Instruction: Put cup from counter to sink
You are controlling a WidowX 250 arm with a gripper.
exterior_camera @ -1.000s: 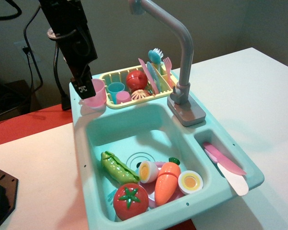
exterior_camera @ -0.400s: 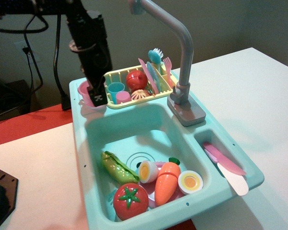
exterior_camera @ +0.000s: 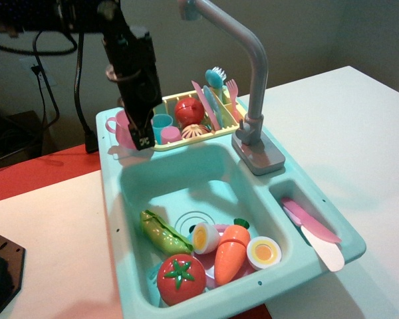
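Observation:
The light-pink cup (exterior_camera: 122, 133) with a side handle stands upright on the mint-green counter (exterior_camera: 110, 158) at the sink unit's back left corner, handle pointing left. My gripper (exterior_camera: 141, 138), black, hangs down over the cup's right side and hides that part. I cannot tell whether the fingers are closed on the cup. The sink (exterior_camera: 179, 181) lies just in front and to the right of the cup, under the tall grey faucet (exterior_camera: 256, 73).
The sink holds a pea pod (exterior_camera: 163, 232), a tomato (exterior_camera: 181, 278), a carrot (exterior_camera: 229, 254) and egg halves (exterior_camera: 263, 251). The yellow dish rack (exterior_camera: 175, 100) behind holds a blue cup (exterior_camera: 161, 123), a short pink cup (exterior_camera: 171, 135) and utensils. A pink knife (exterior_camera: 310, 222) lies in the side compartment.
My gripper has moved right from the cup's left side across to its right side and a little lower. The cup has stayed in place, and its handle now shows.

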